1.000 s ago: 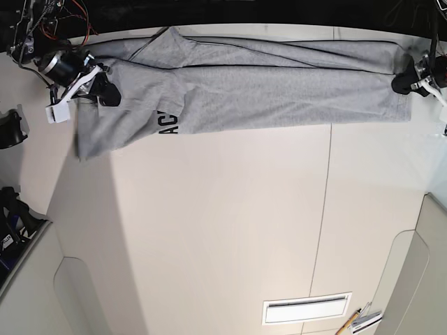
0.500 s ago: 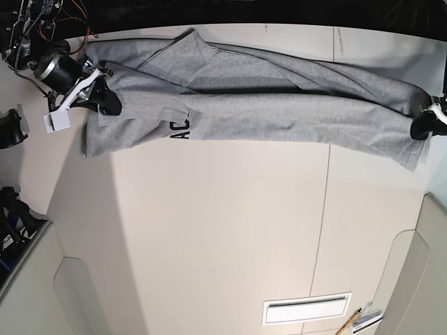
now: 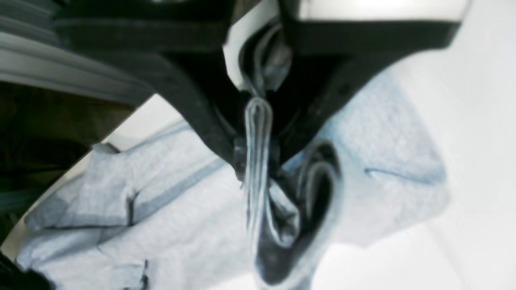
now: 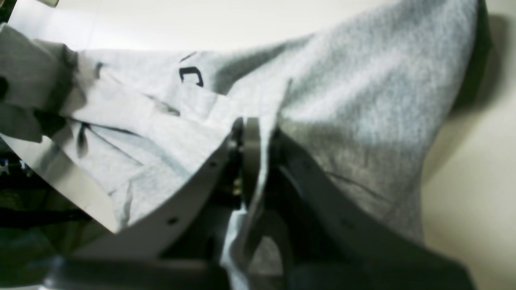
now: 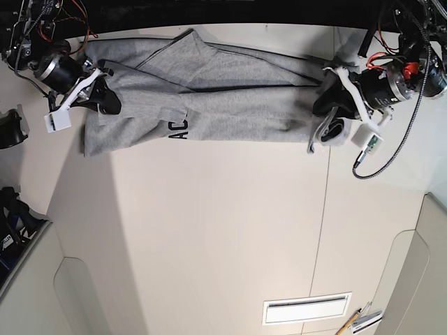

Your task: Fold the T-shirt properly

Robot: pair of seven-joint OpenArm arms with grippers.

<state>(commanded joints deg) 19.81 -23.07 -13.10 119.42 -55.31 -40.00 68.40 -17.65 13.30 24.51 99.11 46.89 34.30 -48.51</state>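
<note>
- Since half a second ago, left gripper (image 5: 328, 112) has carried its T-shirt (image 5: 230, 98) end inward, jaws pinching cloth.
- Right gripper (image 5: 105, 94) pinches the other end.
- Folding seems barely halfway.

Both arms end in a black motor barrel with white bracket plates and black fingers. The right gripper (image 5: 105, 98), at the upper left of the base view, carries a small white box and trails red and black wires. The left gripper (image 5: 328, 115), at the upper right, has red wiring, a looping black cable and a green-tipped white plug. Close up, the right one's black fingers show small screw holes.
</note>
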